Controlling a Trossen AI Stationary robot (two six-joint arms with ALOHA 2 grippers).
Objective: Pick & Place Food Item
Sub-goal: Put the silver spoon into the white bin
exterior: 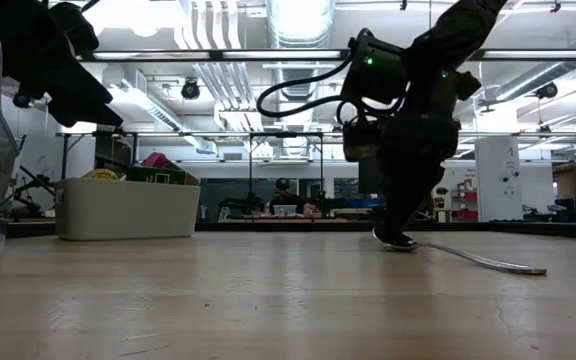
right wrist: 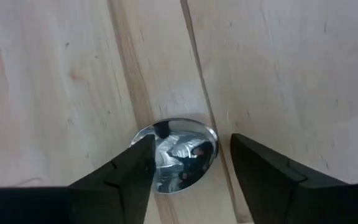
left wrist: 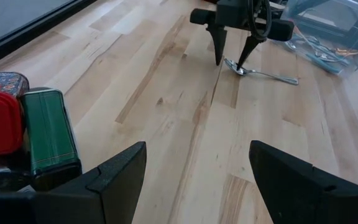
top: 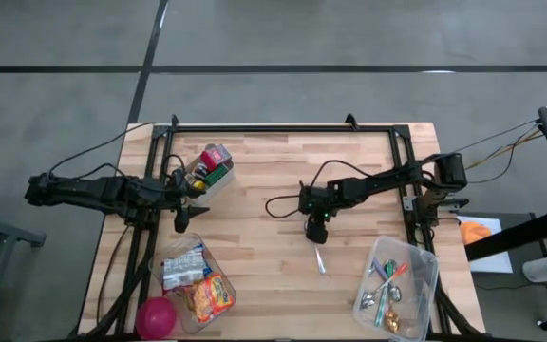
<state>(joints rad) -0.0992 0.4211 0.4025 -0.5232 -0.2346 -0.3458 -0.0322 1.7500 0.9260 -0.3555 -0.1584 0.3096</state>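
Your right gripper [left wrist: 234, 62] points down at the middle of the table [top: 264, 161], its fingers spread apart to either side of the bowl of a spoon [right wrist: 178, 155] that lies flat on the wood. Its fingertips [right wrist: 135, 163] are down at the bowl, not closed on it; you cannot tell whether they touch it. The handle trails away toward the clear bin [top: 424, 285] of cutlery. Your left gripper [left wrist: 194, 180] waits open, holding nothing, near the small box [top: 209, 171] of food cans.
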